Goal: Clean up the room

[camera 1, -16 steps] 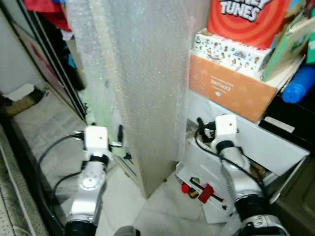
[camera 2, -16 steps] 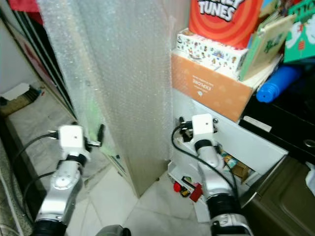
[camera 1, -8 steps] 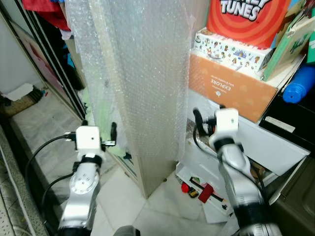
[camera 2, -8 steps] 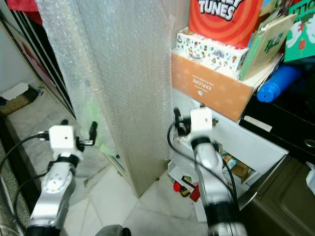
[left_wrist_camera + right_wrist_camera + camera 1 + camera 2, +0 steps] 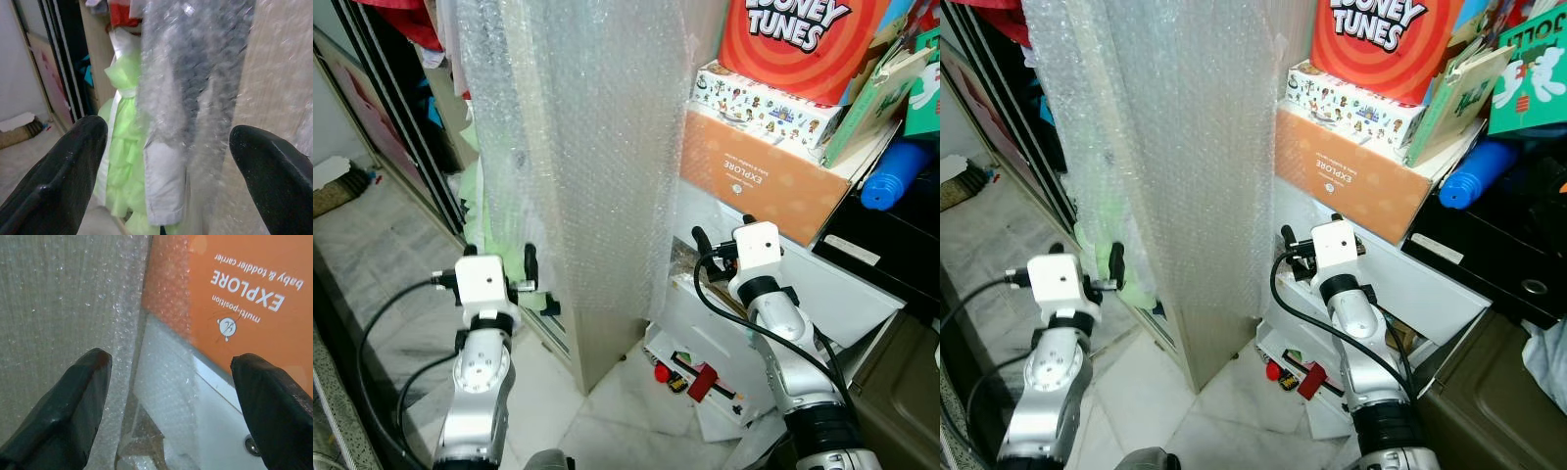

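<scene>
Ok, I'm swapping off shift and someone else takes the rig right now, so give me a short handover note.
Left gripper: open, empty, raised at the left edge of the tall bubble-wrapped panel, facing a green dress behind the wrap.
Right gripper: open, empty, at the panel's right edge beside the orange Explore box.
Panel stands upright on the floor, not gripped.
Small red items lie on the floor under the open white drawer.
Done: nothing visibly tidied. Left: grip and move the panel, clear the floor clutter.
</scene>
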{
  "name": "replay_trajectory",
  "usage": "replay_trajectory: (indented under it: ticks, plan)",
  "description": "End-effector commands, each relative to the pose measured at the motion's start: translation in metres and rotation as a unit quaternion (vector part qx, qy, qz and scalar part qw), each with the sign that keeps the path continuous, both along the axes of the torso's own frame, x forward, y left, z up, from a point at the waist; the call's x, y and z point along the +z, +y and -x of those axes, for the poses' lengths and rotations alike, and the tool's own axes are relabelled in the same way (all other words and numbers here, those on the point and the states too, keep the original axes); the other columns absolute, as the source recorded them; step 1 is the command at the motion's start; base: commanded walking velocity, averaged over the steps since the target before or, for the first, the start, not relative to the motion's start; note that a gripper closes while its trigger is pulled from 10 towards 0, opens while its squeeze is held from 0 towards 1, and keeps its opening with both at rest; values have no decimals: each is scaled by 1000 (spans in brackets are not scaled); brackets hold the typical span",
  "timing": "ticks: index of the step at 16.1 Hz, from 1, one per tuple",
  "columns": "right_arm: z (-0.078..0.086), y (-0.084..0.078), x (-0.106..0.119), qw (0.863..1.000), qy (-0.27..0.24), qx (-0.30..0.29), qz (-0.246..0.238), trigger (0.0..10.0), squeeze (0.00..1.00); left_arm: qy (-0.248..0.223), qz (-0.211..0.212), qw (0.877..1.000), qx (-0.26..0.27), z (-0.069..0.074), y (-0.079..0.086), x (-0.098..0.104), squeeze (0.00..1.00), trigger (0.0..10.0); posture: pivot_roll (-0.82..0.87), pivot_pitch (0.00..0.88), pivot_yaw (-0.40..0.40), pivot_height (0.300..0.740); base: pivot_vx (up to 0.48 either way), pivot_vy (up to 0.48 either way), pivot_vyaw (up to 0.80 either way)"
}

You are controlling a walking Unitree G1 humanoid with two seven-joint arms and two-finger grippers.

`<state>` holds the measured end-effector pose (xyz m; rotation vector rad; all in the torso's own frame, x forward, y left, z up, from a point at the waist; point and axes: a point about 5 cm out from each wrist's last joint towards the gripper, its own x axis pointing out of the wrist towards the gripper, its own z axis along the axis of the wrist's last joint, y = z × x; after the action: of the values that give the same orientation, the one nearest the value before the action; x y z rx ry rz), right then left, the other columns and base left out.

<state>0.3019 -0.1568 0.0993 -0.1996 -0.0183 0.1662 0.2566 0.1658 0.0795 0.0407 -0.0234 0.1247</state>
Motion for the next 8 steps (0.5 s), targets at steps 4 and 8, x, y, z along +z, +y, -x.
replay_trajectory:
  ticks: [4, 8]
  plan:
    - [1, 14, -10, 1000, 12, -7, -20, 10000, 0, -11, -10, 1000, -10, -6, -2, 6, 0, 10000, 18, 0, 9, 740, 0, 0, 505]
    - [0, 9, -9, 1000, 7, -7, -12, 10000, 0, -9, -10, 999, -30, -13, -9, 6, 0, 10000, -7, 0, 28, 740, 0, 0, 800]
